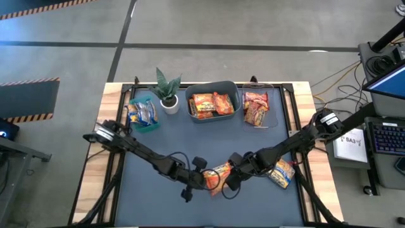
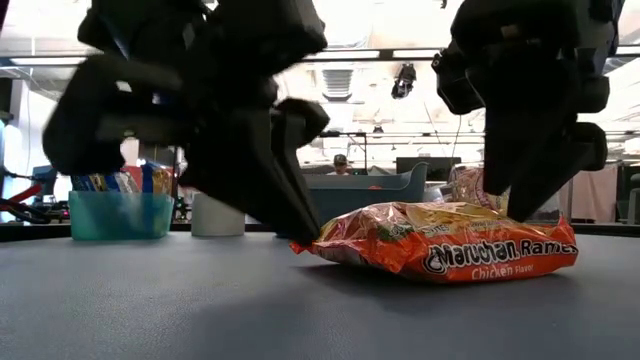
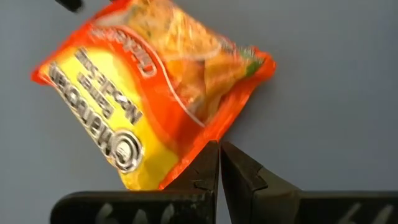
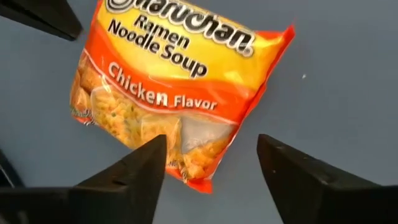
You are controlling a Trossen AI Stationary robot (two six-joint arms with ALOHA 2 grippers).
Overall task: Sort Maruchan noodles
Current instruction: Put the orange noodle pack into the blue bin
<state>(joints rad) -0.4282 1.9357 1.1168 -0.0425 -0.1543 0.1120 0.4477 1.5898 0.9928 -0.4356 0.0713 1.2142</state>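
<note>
One orange Maruchan chicken packet lies flat on the dark mat near the table's front edge, between my two grippers. My left gripper is shut, and its tips come down at the packet's left end. My right gripper is open above the packet's right end. One finger stands on either side of a corner of the packet, with no touch that I can see. A second, tan-yellow packet lies flat on the mat beside my right arm. My left gripper's shut fingertips meet the packet's orange side edge near a corner. They slant down from the table's left. I cannot tell whether they press on the seam or only stand against it. The packet lies flat on the mat.
Along the far edge stand a teal bin with blue-and-silver packets, a potted plant, a grey bin with orange packets and a clear bin with red packets. Bare mat lies between the bins and the grippers.
</note>
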